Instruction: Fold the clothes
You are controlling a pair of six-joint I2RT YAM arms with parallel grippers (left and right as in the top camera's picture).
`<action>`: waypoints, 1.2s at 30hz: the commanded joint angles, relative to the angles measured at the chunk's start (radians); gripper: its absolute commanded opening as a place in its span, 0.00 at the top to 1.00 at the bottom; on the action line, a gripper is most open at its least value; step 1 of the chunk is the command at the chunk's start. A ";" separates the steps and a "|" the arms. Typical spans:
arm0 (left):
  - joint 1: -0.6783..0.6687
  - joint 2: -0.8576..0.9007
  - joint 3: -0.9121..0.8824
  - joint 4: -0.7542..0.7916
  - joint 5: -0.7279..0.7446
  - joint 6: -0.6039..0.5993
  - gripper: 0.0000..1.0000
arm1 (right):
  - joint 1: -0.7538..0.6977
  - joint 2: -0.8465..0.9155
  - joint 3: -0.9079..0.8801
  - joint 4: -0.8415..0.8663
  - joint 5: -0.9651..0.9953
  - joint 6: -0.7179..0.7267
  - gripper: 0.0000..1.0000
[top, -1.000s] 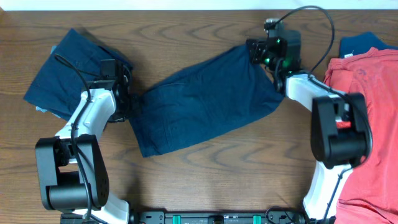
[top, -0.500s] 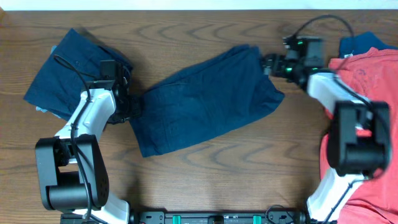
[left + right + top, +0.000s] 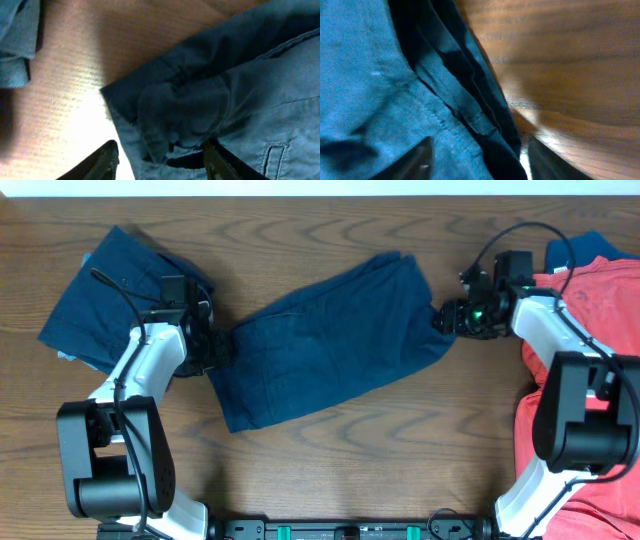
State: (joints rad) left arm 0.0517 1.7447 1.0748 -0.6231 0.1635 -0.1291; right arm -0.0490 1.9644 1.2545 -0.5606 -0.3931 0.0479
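Left wrist view: my left fingers [image 3: 102, 162] are standing spread wide, with a bunched corner of the navy shorts [image 3: 240, 90] lying between them. My right fingers [image 3: 420, 160] are gaping open too, hanging over the shorts' seamed edge where it is meeting the bench [image 3: 570, 60]. From overhead, the shorts are lying slantwise across the middle of the bench, between my two arms. Another navy garment [image 3: 100, 300] is sitting crumpled at far left. A coral-red shirt [image 3: 610, 290] and a brighter blue garment [image 3: 575, 248] are lying at far right.
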 commanded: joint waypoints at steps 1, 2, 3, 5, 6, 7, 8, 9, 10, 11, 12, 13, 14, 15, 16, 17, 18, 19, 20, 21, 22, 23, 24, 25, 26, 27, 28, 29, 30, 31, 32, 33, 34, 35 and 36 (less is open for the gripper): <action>0.003 0.001 -0.027 0.006 0.032 0.025 0.51 | 0.025 0.045 -0.019 0.003 0.015 -0.031 0.71; 0.003 0.004 -0.028 0.006 0.033 0.025 0.55 | 0.028 0.048 -0.021 0.006 0.015 -0.031 0.76; 0.003 0.010 -0.029 0.008 0.035 0.025 0.59 | 0.029 0.051 -0.021 0.010 0.016 -0.031 0.79; 0.003 0.018 -0.029 0.015 0.035 0.026 0.66 | 0.030 0.052 -0.031 0.031 0.016 -0.031 0.79; 0.003 0.019 -0.029 0.020 0.035 0.029 0.66 | 0.030 0.052 -0.037 0.044 0.016 -0.031 0.79; 0.003 0.019 -0.029 0.023 0.035 0.029 0.67 | 0.030 0.052 -0.043 0.053 0.016 -0.031 0.81; 0.003 0.019 -0.029 0.026 0.035 0.029 0.69 | 0.030 0.052 -0.051 0.057 0.017 -0.030 0.88; 0.003 0.019 -0.029 0.026 0.035 0.032 0.76 | 0.030 0.052 -0.060 0.048 0.029 -0.012 0.98; 0.003 0.019 -0.029 0.024 0.035 0.032 0.80 | 0.029 0.052 -0.061 0.016 0.060 0.021 0.99; 0.003 0.019 -0.029 0.022 0.035 0.032 0.81 | 0.027 0.051 -0.060 -0.027 0.113 0.074 0.99; 0.003 0.019 -0.029 0.019 0.035 0.032 0.85 | 0.023 0.049 -0.059 -0.098 0.195 0.154 0.99; 0.003 0.019 -0.029 0.016 0.035 0.032 0.86 | 0.019 0.046 -0.057 -0.167 0.273 0.236 0.99; 0.003 0.019 -0.029 0.014 0.035 0.032 0.86 | 0.012 0.041 -0.057 -0.246 0.358 0.321 0.99; 0.003 0.019 -0.029 0.011 0.035 0.032 0.86 | 0.003 0.035 -0.057 -0.310 0.412 0.371 0.99; 0.003 0.019 -0.029 0.011 0.035 0.032 0.86 | -0.005 0.030 -0.057 -0.352 0.430 0.373 0.99; 0.003 0.019 -0.028 0.011 0.035 0.033 0.85 | -0.011 0.024 -0.057 -0.377 0.426 0.363 0.99; 0.003 0.019 -0.026 0.011 0.037 0.037 0.84 | -0.013 0.016 -0.057 -0.391 0.409 0.354 0.91; 0.003 0.019 -0.023 0.007 0.045 0.045 0.84 | -0.013 0.007 -0.057 -0.398 0.397 0.347 0.85; 0.003 0.019 -0.014 -0.002 0.068 0.064 0.83 | -0.013 -0.005 -0.056 -0.401 0.382 0.335 0.80; 0.003 0.019 -0.003 -0.015 0.095 0.078 0.83 | -0.013 -0.020 -0.055 -0.403 0.371 0.327 0.76; 0.003 0.017 0.009 -0.030 0.119 0.086 0.76 | -0.013 -0.036 -0.051 -0.406 0.365 0.320 0.74; 0.003 0.013 0.018 -0.041 0.135 0.093 0.72 | -0.014 -0.058 -0.044 -0.405 0.358 0.310 0.73; 0.003 0.009 0.026 -0.046 0.146 0.096 0.68 | -0.013 -0.084 -0.035 -0.400 0.350 0.299 0.71; 0.002 0.002 0.029 -0.048 0.147 0.096 0.65 | -0.014 -0.113 -0.024 -0.387 0.333 0.279 0.70; 0.000 -0.003 0.029 -0.046 0.147 0.095 0.62 | -0.013 -0.142 -0.016 -0.366 0.309 0.251 0.67; -0.001 -0.006 0.029 -0.044 0.147 0.095 0.59 | -0.013 -0.177 -0.010 -0.336 0.276 0.217 0.61; -0.004 -0.006 0.029 -0.041 0.147 0.095 0.57 | -0.013 -0.211 -0.009 -0.299 0.246 0.192 0.52; -0.008 -0.005 0.029 -0.037 0.147 0.095 0.55 | -0.013 -0.241 -0.009 -0.268 0.226 0.181 0.36; -0.013 -0.003 0.028 -0.032 0.147 0.095 0.52 | -0.012 -0.271 -0.009 -0.224 0.216 0.181 0.28; -0.018 -0.001 0.028 -0.026 0.147 0.095 0.50 | -0.010 -0.286 -0.009 -0.197 0.210 0.180 0.25; -0.024 0.001 0.027 -0.017 0.146 0.095 0.47 | -0.007 -0.299 -0.009 -0.161 0.208 0.179 0.26; -0.029 0.006 0.025 -0.004 0.142 0.096 0.44 | -0.002 -0.304 -0.009 -0.122 0.202 0.176 0.24; -0.034 0.010 0.024 0.006 0.139 0.096 0.43 | 0.003 -0.303 -0.009 -0.097 0.201 0.173 0.24; -0.038 0.017 0.022 0.017 0.139 0.096 0.42 | 0.007 -0.296 -0.010 -0.075 0.201 0.173 0.25; -0.041 0.026 0.022 0.027 0.139 0.096 0.41 | 0.013 -0.283 -0.010 -0.053 0.202 0.171 0.26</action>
State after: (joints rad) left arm 0.0216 1.7523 1.0801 -0.6064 0.2928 -0.0460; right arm -0.0528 1.6539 1.2457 -0.6262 -0.1680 0.2478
